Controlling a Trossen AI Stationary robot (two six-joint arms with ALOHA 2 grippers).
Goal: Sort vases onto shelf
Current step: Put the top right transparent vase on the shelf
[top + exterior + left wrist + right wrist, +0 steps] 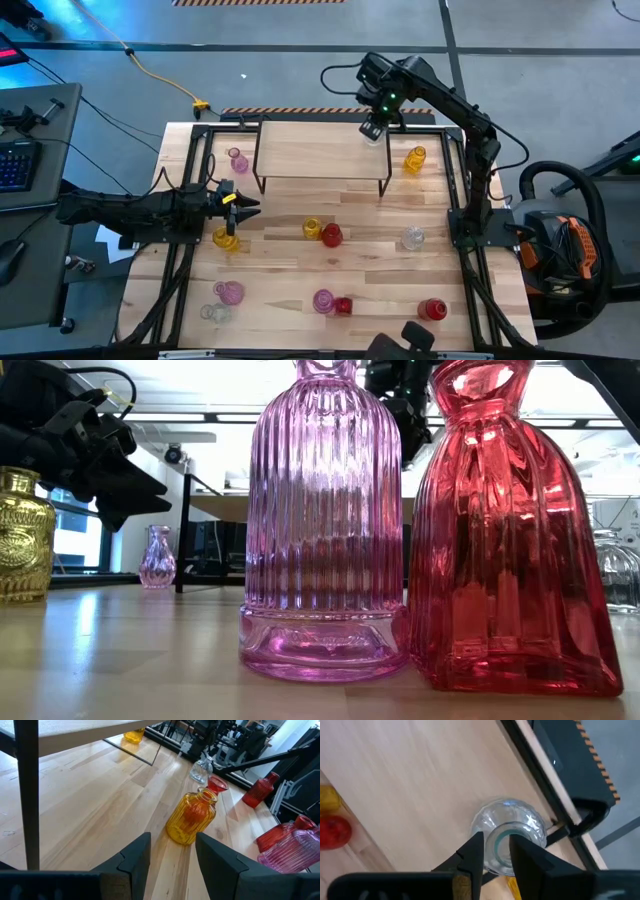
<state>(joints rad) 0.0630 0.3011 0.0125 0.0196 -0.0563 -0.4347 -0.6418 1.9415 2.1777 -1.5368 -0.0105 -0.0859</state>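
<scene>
— Where was the clear vase [509,836]?

— On the shelf [310,150], at its far right corner. The right gripper [496,851] had its fingers parted at the vase's rim, one inside the neck and one outside.

— And the other vases?

— Down on the tabletop [370,275]: an amber vase [415,159] just right of the shelf, a pink vase [238,160] to its left, a yellow vase [312,229] touching a red vase [331,235] in the middle, more nearer the front.

— The left arm?

— The left gripper [243,203] hung over the table's left side, fingers parted and empty, a golden vase [226,238] just beside it.
</scene>
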